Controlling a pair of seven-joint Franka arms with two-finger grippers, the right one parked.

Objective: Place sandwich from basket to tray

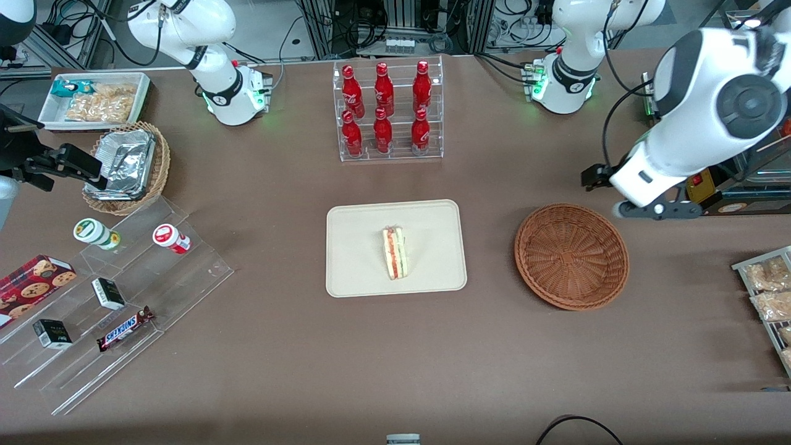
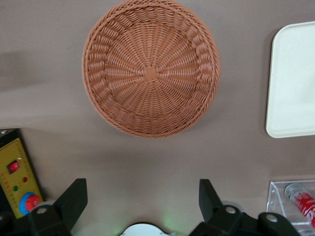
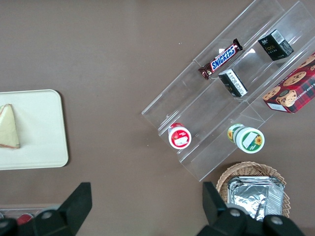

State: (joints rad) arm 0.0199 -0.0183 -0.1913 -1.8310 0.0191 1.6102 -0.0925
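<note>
Sandwich (image 1: 394,253) lies on the tray (image 1: 352,272), approx. mid-tray, standing on its crust edge w/ cut edge up toward front cam: pale bread outer slices, red stripe + green stripe running lengthwise betw. them, blunt at the end nearer the bottle rack. In the right wrist view the same wedge (image 3: 9,126) shows as a pale triangle w/ a thin reddish line along one edge, sitting at the tray's (image 3: 44,147) edge of view. Tray is flat beige rect., rounded corners, low rim; nothing else on it. Basket (image 1: 571,256) is round, shallow, reddish-brown wicker, radial weave from a small centre knot (image 2: 150,73); interior bare, sits beside tray toward the working arm's end of table, not touching it. Tray corner (image 2: 295,88) visible next to basket in the left wrist view, a gap of brown table (image 1: 395,358) betw. them. Gripper (image 2: 142,201) is up above the table, farther from front cam than the basket, off to the basket's side rather than over it; fingers (image 2: 74,199) spread wide apart, nothing betw. them, holding nothing. In the front view the gripper (image 1: 642,207) is mostly hidden under the white arm link. Other items: clear rack of red bottles (image 1: 386,111), farther from front cam than tray; clear stepped shelf w/ snacks (image 1: 117,296) toward parked arm's end.
</note>
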